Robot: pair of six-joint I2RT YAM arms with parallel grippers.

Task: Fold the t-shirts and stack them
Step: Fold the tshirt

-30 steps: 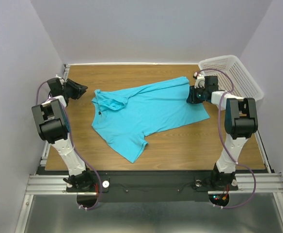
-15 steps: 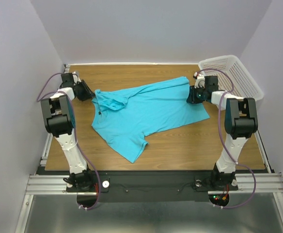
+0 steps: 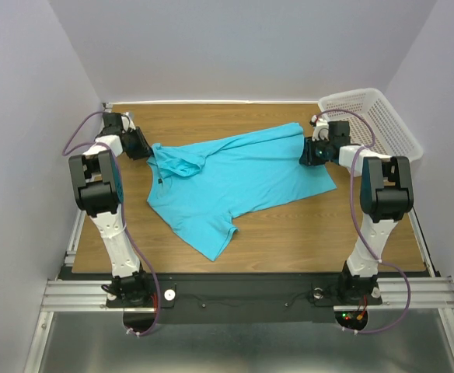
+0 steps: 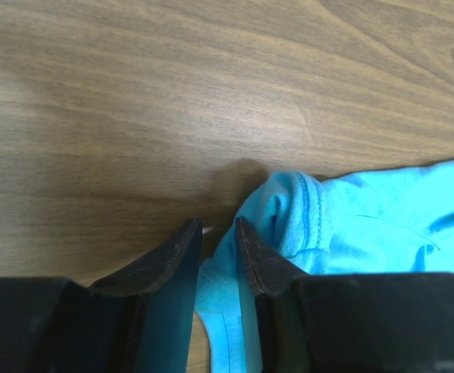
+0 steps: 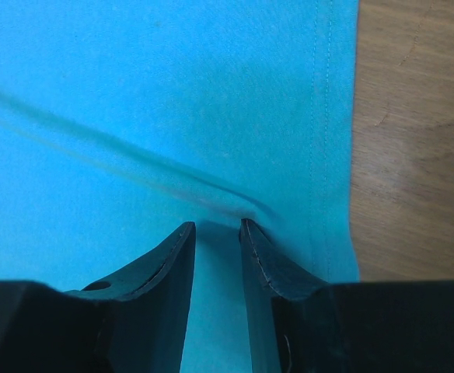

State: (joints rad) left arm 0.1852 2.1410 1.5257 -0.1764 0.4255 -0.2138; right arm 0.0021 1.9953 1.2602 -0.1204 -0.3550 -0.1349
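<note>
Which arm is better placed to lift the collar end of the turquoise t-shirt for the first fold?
Left. The left hand is open at the t-shirt edge beside the collar; the right hand is open over the cloth near the hem at the opposite end.

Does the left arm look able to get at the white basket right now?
Probably not: the basket sits in the far right corner beyond the right gripper, while the left gripper is at the t-shirt's opposite end.
</note>
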